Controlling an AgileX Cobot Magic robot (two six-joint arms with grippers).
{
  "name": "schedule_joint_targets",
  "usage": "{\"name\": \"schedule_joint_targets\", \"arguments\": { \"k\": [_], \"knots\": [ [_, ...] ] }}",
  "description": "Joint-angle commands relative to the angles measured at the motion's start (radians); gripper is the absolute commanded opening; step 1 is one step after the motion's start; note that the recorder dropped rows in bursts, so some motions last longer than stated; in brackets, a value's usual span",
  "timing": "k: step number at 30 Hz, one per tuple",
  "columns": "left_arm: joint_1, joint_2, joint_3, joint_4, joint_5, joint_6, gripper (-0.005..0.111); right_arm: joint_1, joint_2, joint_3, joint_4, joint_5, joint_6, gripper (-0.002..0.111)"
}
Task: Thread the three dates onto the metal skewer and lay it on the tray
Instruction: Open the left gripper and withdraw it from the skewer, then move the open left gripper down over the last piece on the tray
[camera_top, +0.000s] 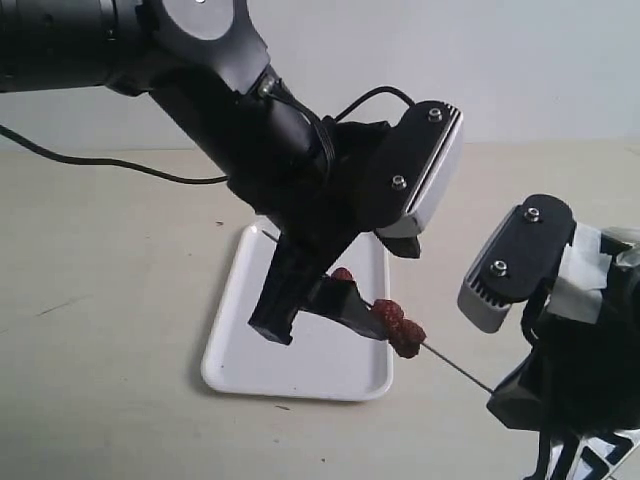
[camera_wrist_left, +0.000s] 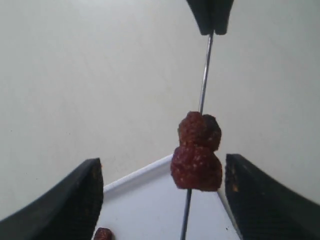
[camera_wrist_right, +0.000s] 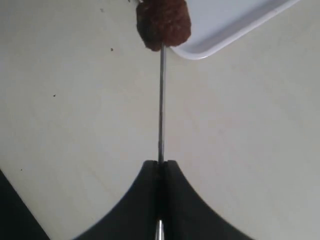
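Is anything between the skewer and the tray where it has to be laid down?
Yes. The left end effector hangs over the tray, its open fingers on either side of the two dates on the metal skewer, which the right end effector holds. A third date lies loose on the tray.

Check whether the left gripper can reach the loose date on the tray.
Probably yes. The left gripper is open and the loose date lies uncovered on the tray near one finger, but the skewer with two dates sits between its jaws.
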Motion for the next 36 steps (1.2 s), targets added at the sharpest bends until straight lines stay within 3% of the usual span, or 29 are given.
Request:
{"name": "schedule_joint_targets", "arguments": {
  "k": [1, 7, 13, 17, 22, 25, 27, 28, 32, 36],
  "knots": [
    [0.002, -0.040, -0.001, 0.055, -0.017, -0.061, 0.068, 0.000, 0.003, -0.008, -0.064, 0.008, 0.085, 0.000],
    [0.056, -0.102, -0.001, 0.155, -0.056, -0.196, 0.068, 0.000, 0.003, -0.008, -0.165, 0.054, 0.213, 0.000],
    [0.154, -0.176, -0.001, 0.198, -0.169, -0.362, 0.068, 0.000, 0.001, -0.008, -0.185, 0.075, 0.296, 0.000],
    [0.250, -0.194, -0.001, 0.201, -0.244, -0.579, 0.068, 0.000, -0.001, -0.008, -0.286, 0.097, 0.404, 0.000],
    [0.331, -0.172, -0.001, 0.201, -0.175, -0.864, 0.068, 0.000, -0.054, -0.008, -0.415, 0.122, 0.512, 0.000],
    [0.326, -0.122, -0.001, 0.201, -0.069, -0.982, 0.068, 0.000, -0.092, -0.008, -0.469, 0.155, 0.567, 0.000],
    [0.311, -0.031, -0.001, 0.198, -0.019, -1.212, 0.068, 0.000, -0.131, -0.006, -0.486, 0.192, 0.587, 0.000],
    [0.306, -0.012, -0.001, 0.195, -0.010, -1.234, 0.068, 0.000, -0.141, -0.006, -0.486, 0.194, 0.589, 0.000],
    [0.212, 0.118, -0.018, 0.198, -0.008, -1.286, 0.068, 0.000, -0.185, -0.006, -0.484, 0.235, 0.589, 0.000],
    [0.138, 0.260, -0.170, 0.293, 0.059, -1.472, 0.068, 0.000, -0.196, -0.006, -0.486, 0.286, 0.589, 0.000]
  ]
}}
